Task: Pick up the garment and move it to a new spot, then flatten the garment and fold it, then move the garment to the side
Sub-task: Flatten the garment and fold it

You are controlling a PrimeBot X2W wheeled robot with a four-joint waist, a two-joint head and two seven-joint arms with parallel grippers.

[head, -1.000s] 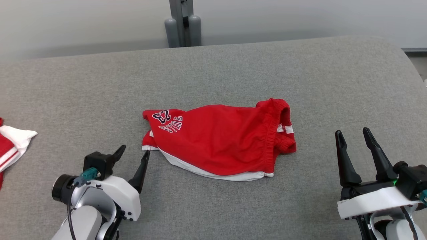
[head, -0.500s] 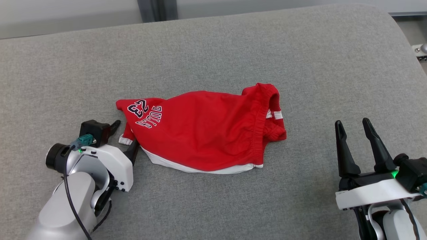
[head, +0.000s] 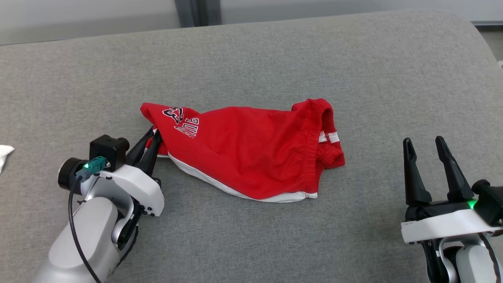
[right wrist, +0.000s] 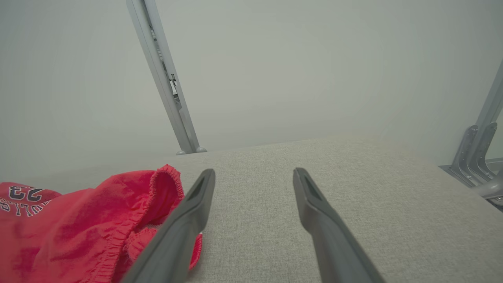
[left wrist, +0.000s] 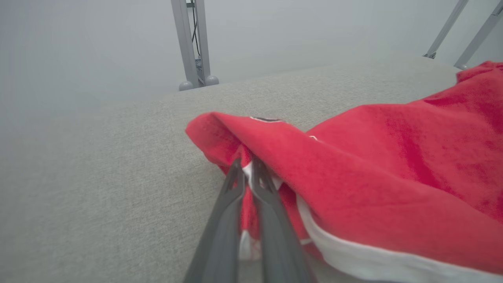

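Note:
The garment (head: 251, 153) is a pair of red shorts with white trim and a dark "23" print, lying crumpled on the grey padded table (head: 275, 59). My left gripper (head: 152, 138) is shut on the garment's lower left hem, and that corner is bunched a little. In the left wrist view the two fingers (left wrist: 271, 220) pinch red and white cloth of the garment (left wrist: 393, 165). My right gripper (head: 424, 143) stands open at the lower right, apart from the garment. Its fingers (right wrist: 330, 232) hover over bare table, with the garment's elastic waistband (right wrist: 157, 196) to their left.
A white scrap of another cloth (head: 4, 154) lies at the table's left edge. A grey metal post (head: 198, 11) stands behind the table's far edge. The table's rounded right corner (head: 477, 35) is near a pale floor.
My left gripper has closed on the garment's left hem and shifted it, bunching the printed corner. The head camera shifted slightly. The right gripper stays open in place.

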